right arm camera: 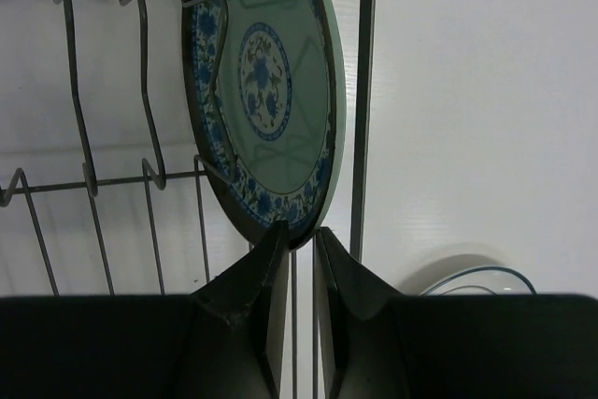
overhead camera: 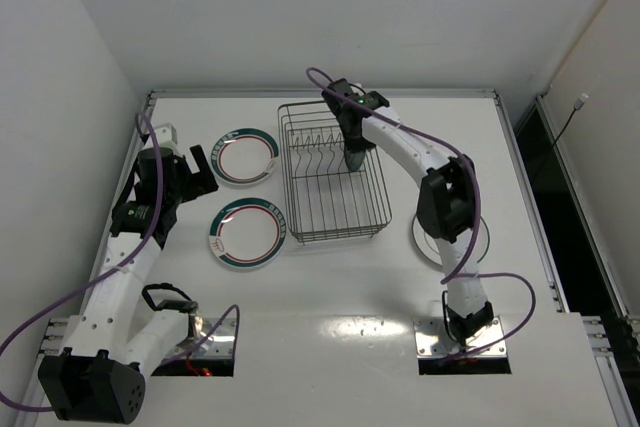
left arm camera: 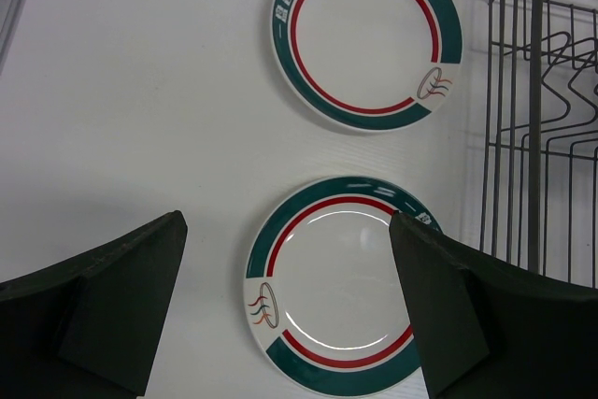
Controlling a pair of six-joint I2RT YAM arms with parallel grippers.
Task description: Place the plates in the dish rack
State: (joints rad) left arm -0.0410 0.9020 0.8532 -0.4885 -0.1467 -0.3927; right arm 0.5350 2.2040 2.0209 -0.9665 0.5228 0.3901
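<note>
Overhead light fills the top view evenly — shadows soft and short; glare patches mark the glossy white table (overhead camera: 370,327) along its near edge; in the left wrist view the farther round white plate with green-and-red rim (left arm camera: 366,35) is sharp, the left gripper's (left arm camera: 288,220) dark fingers (left arm camera: 112,306) blurred; the right wrist view is dimmer — the small teal patterned plate (right arm camera: 266,72) shaded.

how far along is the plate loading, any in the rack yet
Done: nothing released yet. In hand: the right gripper pinches the teal plate upright inside the dish rack. Left: two green-rimmed plates lie flat on the table by the open left gripper; a white plate sits under the right arm.
</note>
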